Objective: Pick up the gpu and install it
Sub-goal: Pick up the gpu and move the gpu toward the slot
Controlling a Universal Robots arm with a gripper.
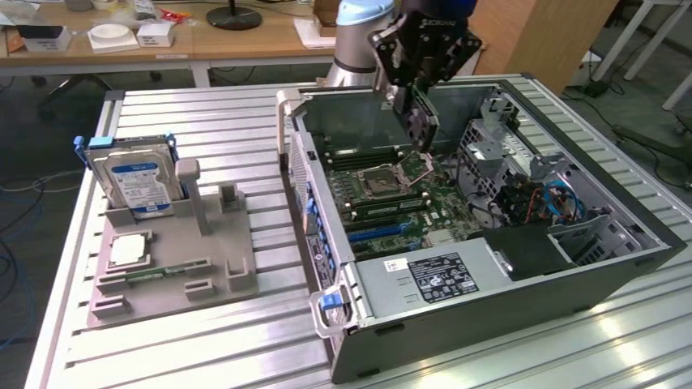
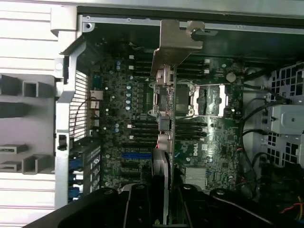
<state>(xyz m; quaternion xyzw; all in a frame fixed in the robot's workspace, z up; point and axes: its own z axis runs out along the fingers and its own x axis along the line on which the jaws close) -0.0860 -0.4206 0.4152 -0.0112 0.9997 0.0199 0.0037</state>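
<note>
One card in the air is the short version: the gripper [image 1: 414,96] is clamped on the gpu [image 1: 424,130], holding it by its upper part so the card hangs on edge, slightly tilted, above the open computer case [image 1: 487,324]. From the exterior view we'd say its lower end sits over the far half of the motherboard [image 1: 395,215], close to the CPU socket [image 1: 391,177], and it looks clear of the board, so not seated in any slot yet

In the wrist view we look straight down the gpu's thin edge [image 2: 165,126]. Both dark fingers [image 2: 137,206] press on it from either side, and the silvery end bracket [image 2: 175,47] is at the end farthest from the gripper, toward the case wall. Underneath we can make out the black memory slots [image 2: 142,126] and a blue slot [image 2: 135,155] on the board, with the socket's metal frame just beside the card's line

Over on the exterior view's left, just beside the case, a grey parts holder [image 1: 222,267] sits on the slatted aluminium table [image 1: 194,356]. A hard drive with a blue label [image 1: 135,182] stands upright in it, a processor chip [image 1: 128,250] lies flat nearer the camera, and a small green memory stick [image 1: 168,271] lies just beside the chip. A power supply with a label [image 1: 433,279] fills the near corner of the case
</note>
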